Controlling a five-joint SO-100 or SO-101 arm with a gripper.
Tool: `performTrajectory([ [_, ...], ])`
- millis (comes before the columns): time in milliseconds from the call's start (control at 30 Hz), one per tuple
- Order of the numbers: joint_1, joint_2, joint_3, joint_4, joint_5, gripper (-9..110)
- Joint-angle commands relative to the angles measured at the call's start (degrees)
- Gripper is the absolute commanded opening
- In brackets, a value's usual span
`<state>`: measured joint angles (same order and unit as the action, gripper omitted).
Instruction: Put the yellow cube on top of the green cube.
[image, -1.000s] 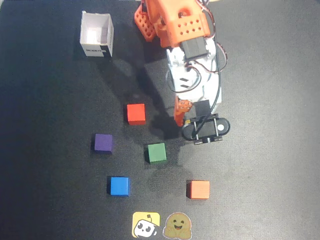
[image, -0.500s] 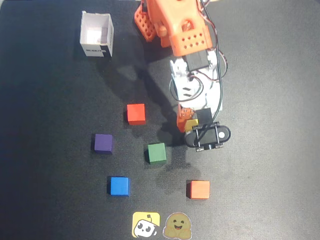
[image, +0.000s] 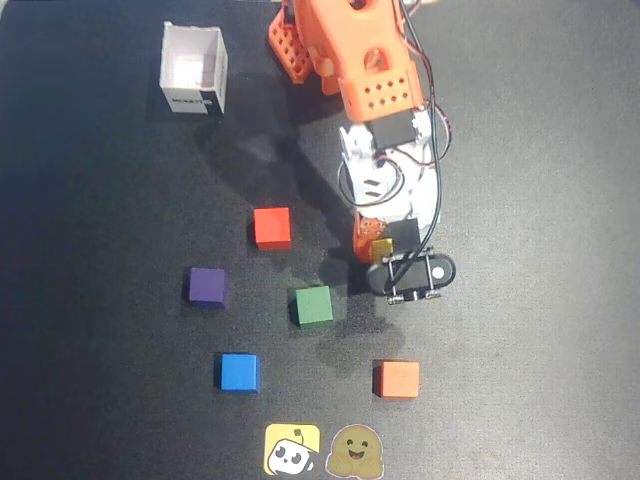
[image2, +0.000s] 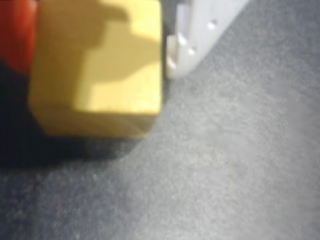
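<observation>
Presently catalogued, overhead view: orange-and-white arm (image: 375, 110) reaching from the top centre down to mid-frame, over a dark bench (image: 540, 300).

- Gripper (image: 381, 248): right of centre; jaws closed on the yellow cube (image: 380, 250), of which only a small yellow patch shows between the orange finger (image: 366, 234) and the black camera mount (image: 412, 272). In the wrist view the same cube (image2: 100, 70) fills the upper left of the frame, a red-orange finger (image2: 15, 35) against its left face and a white part (image2: 200, 30) against its right; dark bench (image2: 225, 165) below it, whether touching cannot be told.
- Green cube (image: 314, 305): on the bench, lower left of the gripper, apart from it.
- Red cube (image: 272, 227): left of the gripper, above the green cube.
- Purple cube (image: 207, 286): left of the green cube.
- Blue cube (image: 239, 372): lower left.
- Orange cube (image: 399, 379): below the gripper.
- White open-topped box (image: 193, 68): upper left.
- Yellow sticker with cartoon face (image: 292, 450) and brown blob-face sticker (image: 352, 452): side by side at the bottom edge.
</observation>
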<state>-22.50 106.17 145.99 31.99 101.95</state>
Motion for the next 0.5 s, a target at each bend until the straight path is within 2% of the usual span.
performTrajectory([
  [0, 0.0, 0.2, 0.0, -1.0, 1.1, 10],
  [100, 0.1, 0.2, 0.3, -1.0, 1.4, 5],
  [267, 0.5, 1.4, -0.5, 0.5, 1.8, 5],
  [467, 3.2, 8.9, -4.7, 10.5, 2.2, 5],
])
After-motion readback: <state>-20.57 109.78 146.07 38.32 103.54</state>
